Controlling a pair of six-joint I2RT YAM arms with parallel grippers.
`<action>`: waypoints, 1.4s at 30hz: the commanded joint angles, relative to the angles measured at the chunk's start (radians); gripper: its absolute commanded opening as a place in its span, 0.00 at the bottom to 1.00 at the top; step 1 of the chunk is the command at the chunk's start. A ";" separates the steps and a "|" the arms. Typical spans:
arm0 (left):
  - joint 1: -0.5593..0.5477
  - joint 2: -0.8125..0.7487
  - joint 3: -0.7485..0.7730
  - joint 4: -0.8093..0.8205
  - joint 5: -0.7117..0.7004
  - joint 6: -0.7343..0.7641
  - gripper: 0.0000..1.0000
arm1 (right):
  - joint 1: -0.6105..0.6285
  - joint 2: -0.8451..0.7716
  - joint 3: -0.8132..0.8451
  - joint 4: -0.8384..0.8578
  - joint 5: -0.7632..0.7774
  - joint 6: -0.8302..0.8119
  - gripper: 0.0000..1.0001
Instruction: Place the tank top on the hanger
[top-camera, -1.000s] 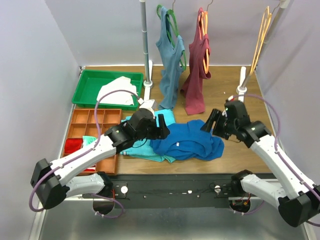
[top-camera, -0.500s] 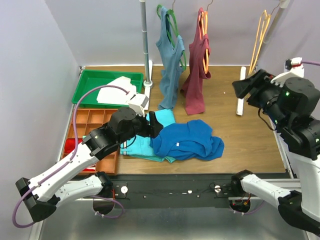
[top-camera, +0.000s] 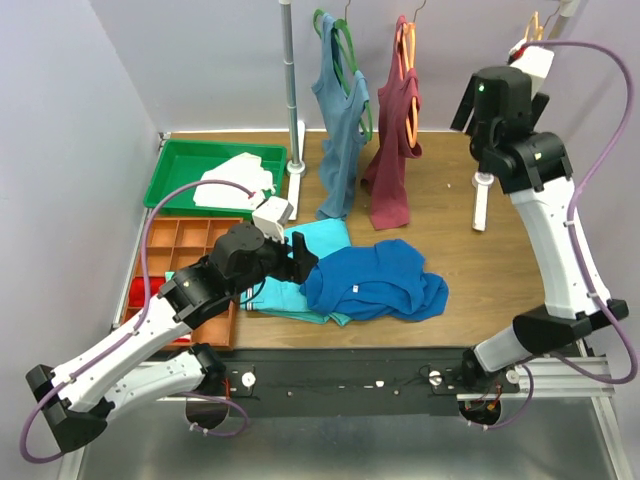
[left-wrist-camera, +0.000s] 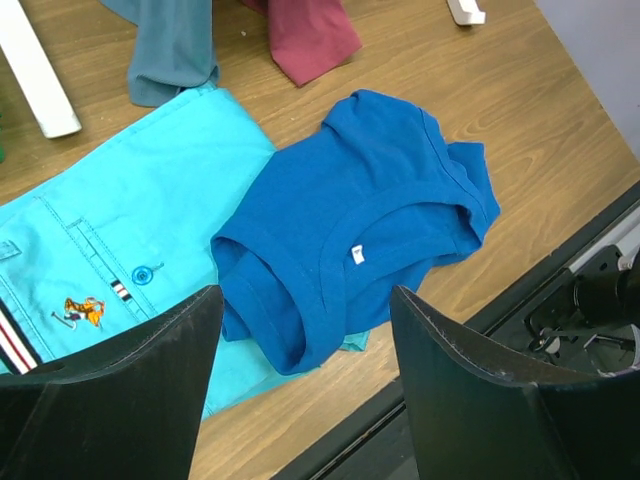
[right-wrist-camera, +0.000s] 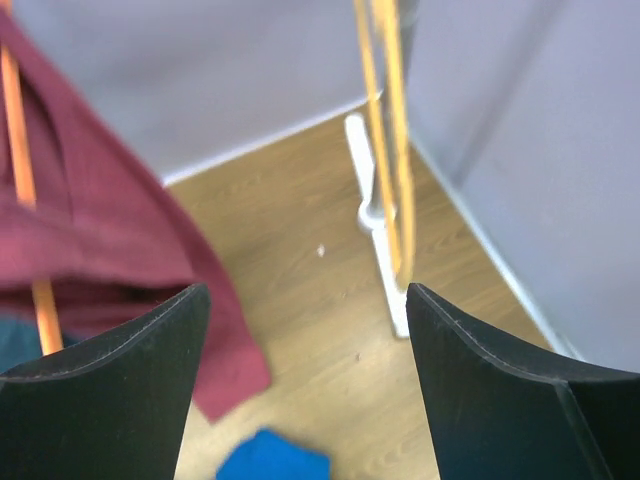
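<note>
**Fig.** My R gripper (right-wrist-camera: 305, 300): jaws wide, nothing between them. Cf. approx. a sec ago, when it hung low beside the tank top (left-wrist-camera: 350, 220) at centre of the top view. The arm has since swung up to the upper-right corner of that view, and the jaws have spread further.

The hanger (right-wrist-camera: 385, 130) now runs down the upper middle of the R wrist view, just right of the gap's centre line. It hangs free and is not yet touched. Behind it a white stand foot (right-wrist-camera: 372, 215) sits on the table (right-wrist-camera: 290, 225). A maroon top (right-wrist-camera: 90, 250) fills the left of that view.

My L gripper (left-wrist-camera: 305, 295) is also wide and empty. It has drawn back slightly toward the left of the top view and hovers over the near-left edge of the tank top. The tank top lies crumpled and unmoved at centre frame, partly over a turquoise garment (left-wrist-camera: 110, 230).

Meaning, as I judge it: early stage. R is going for the hanger first while L waits by the cloth. Nothing is gripped, so neither pick-up is done.
</note>
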 joint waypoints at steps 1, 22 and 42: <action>0.000 -0.015 -0.006 0.010 -0.001 0.027 0.76 | -0.059 0.073 0.175 0.035 0.106 -0.078 0.86; 0.015 -0.041 -0.023 -0.001 -0.033 0.027 0.74 | -0.318 0.217 0.092 0.253 -0.172 -0.121 0.54; 0.043 -0.030 -0.023 -0.003 -0.006 0.018 0.72 | -0.332 0.165 0.107 0.205 -0.238 -0.090 0.01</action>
